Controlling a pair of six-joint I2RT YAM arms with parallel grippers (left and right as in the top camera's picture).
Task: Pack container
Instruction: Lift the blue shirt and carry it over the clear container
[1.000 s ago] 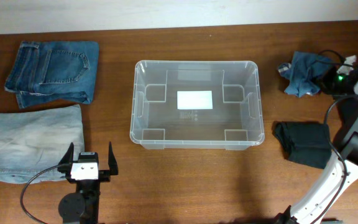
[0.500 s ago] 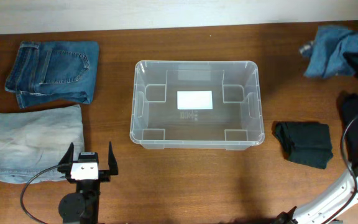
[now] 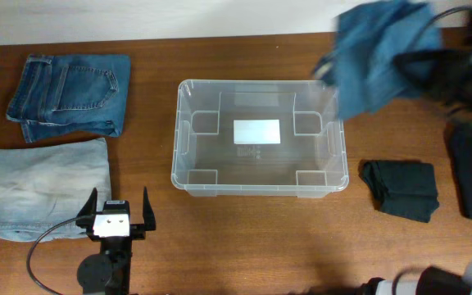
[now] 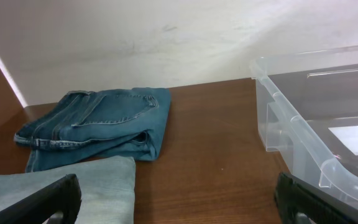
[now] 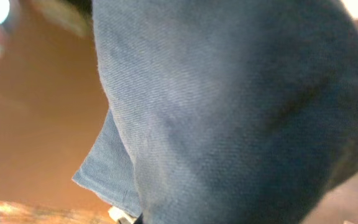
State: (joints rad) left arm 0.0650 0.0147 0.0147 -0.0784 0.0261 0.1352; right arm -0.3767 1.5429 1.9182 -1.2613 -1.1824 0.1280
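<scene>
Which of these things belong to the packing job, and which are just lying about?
Job: container; blue cloth, held up over one corner.
Lying about, probably awaiting packing: dark jeans; pale jeans; black cloth.

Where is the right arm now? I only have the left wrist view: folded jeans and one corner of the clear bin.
Observer: The right arm is holding a blue denim garment in the air. From overhead, it overlaps the container's far right corner.
Operator: Is anything inside the container?
Observer: No. Only the white label on its base shows.
Operator: What else is on that side?
Observer: A folded black garment lies on the table, right of the container.
</scene>
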